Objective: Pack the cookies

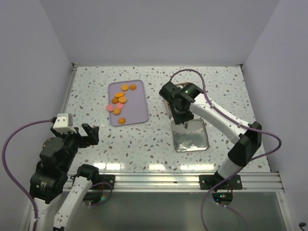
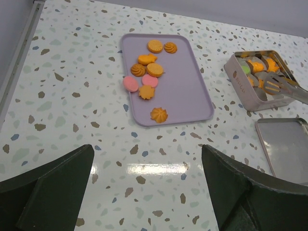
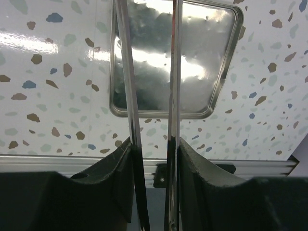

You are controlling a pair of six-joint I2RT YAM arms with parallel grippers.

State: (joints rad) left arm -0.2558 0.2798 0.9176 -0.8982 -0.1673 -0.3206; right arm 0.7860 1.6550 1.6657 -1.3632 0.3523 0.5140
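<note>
The right claw (image 3: 154, 149) is clamped on a pair of metal tongs (image 3: 129, 96), whose two blades run out between its fingers. Squeezing the claw pinches the tongs, which suits flat cookies (image 2: 148, 72) too thin for the thick fingers to pick up directly. In the left wrist view the tong tips reach into the square tin (image 2: 236, 72). Several orange cookies and a green one already lie in it, so this looks like a drop-off or the moment just after one. Whether a cookie sits between the tips cannot be told.

About nine cookies lie on the lilac tray (image 2: 192, 86), bunched toward its left and far side: mostly orange, with two pink. The tray sits just beside the tin, which keeps each trip short. The tin's lid (image 1: 191, 137) lies flat on the counter (image 2: 72, 96), nearer the robot than the tin, out of the way until packing is done.

The left claw (image 1: 90, 134) is spread wide and holds nothing. It hangs near its own base, well apart from the tray, probably parked there so the right arm can move freely.
</note>
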